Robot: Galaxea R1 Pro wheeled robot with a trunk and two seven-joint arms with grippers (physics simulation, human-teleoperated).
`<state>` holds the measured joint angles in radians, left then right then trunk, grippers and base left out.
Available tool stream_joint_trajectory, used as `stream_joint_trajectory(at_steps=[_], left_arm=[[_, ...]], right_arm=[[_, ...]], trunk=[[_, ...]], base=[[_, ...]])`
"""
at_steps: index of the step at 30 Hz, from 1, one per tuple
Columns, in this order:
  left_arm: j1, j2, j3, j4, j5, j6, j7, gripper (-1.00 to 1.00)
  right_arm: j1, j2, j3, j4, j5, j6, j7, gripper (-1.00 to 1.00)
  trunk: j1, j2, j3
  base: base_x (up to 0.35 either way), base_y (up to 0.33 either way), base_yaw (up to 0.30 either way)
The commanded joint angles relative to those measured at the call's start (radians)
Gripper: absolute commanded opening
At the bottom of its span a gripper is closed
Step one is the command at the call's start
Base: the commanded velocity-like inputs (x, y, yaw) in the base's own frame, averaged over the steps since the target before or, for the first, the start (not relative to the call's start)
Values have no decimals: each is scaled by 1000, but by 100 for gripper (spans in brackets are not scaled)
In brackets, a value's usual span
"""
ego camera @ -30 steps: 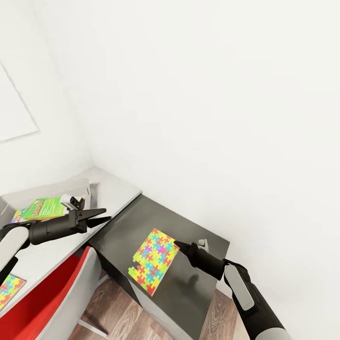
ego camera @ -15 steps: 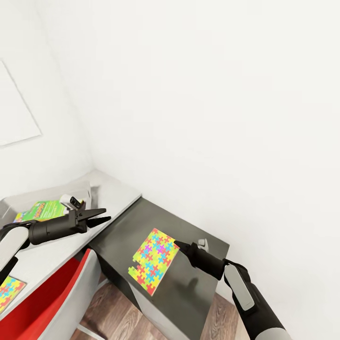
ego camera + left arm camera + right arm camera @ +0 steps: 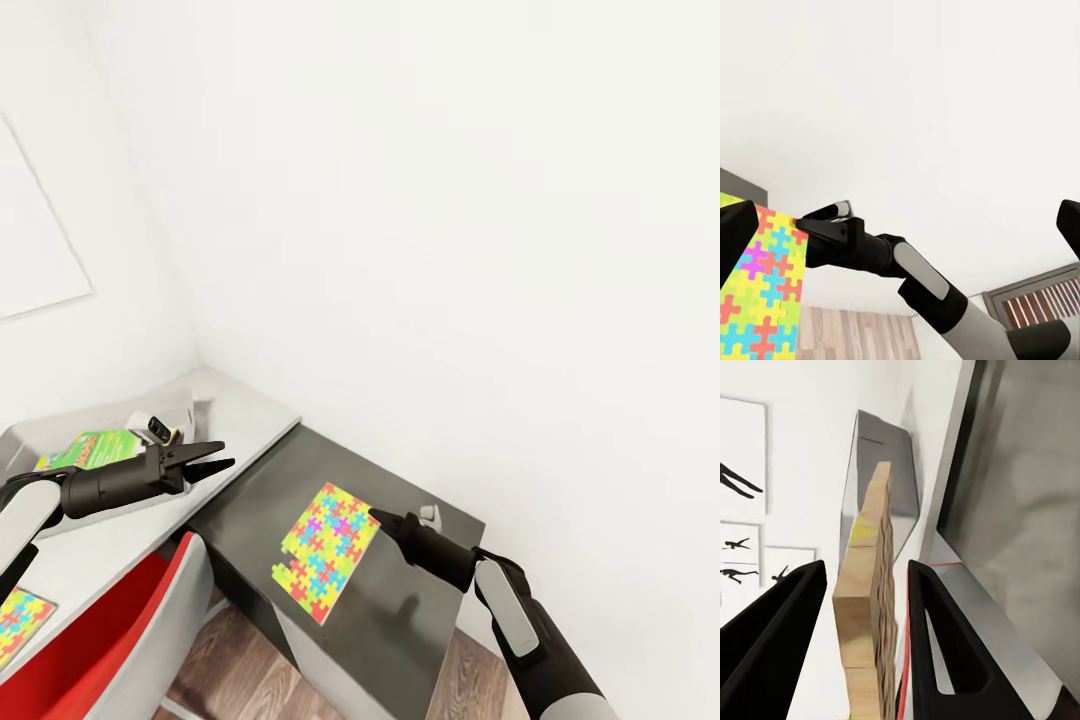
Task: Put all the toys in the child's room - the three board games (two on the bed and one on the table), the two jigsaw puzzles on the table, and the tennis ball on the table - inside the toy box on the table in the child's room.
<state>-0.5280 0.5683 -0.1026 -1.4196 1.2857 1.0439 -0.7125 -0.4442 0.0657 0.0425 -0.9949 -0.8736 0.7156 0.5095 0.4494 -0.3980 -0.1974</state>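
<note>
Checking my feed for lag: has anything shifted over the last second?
The whole robot moved slightly, sliding the toy box and wall panel across the picture. The right gripper stays closed on the jigsaw puzzle's edge; the left gripper still hovers open.

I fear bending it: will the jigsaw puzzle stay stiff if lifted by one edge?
Probably stiff: the jigsaw puzzle shows a thick, wood-like edge between the fingers of the right gripper. Held at one edge, it may tilt.

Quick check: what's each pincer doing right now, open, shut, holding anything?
Left pincer: open, holding nothing.
Right pincer: fingers on either side of the jigsaw puzzle edge; whether they are clamped on it cannot be told.
</note>
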Motion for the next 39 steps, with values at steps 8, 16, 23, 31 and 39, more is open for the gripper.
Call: stream_joint_trajectory(at_steps=[8, 16, 23, 31, 39], left_arm=[[-1, 1, -2, 1, -1, 3, -4, 100], [1, 2, 0, 1, 0, 3, -5, 100], [2, 2, 0, 1, 0, 3, -5, 100], [2, 2, 0, 0, 0, 3, -5, 100], [2, 2, -1, -1, 0, 3, -5, 100]], right_arm=[[-3, 0, -1, -1, -2, 5, 12, -100], [-3, -1, -1, -1, -1, 5, 34, -100], [-4, -1, -1, -1, -1, 4, 37, -100], [-4, -1, -1, -1, 0, 4, 44, -100], [-4, -1, -1, -1, 0, 4, 44, -100]], trunk=[[1, -2, 2], [1, -2, 2], [1, -2, 5], [1, -2, 17], [1, -2, 30]], base=[[-36, 0, 0], [-3, 0, 0], [0, 0, 0], [0, 0, 0], [0, 0, 0]])
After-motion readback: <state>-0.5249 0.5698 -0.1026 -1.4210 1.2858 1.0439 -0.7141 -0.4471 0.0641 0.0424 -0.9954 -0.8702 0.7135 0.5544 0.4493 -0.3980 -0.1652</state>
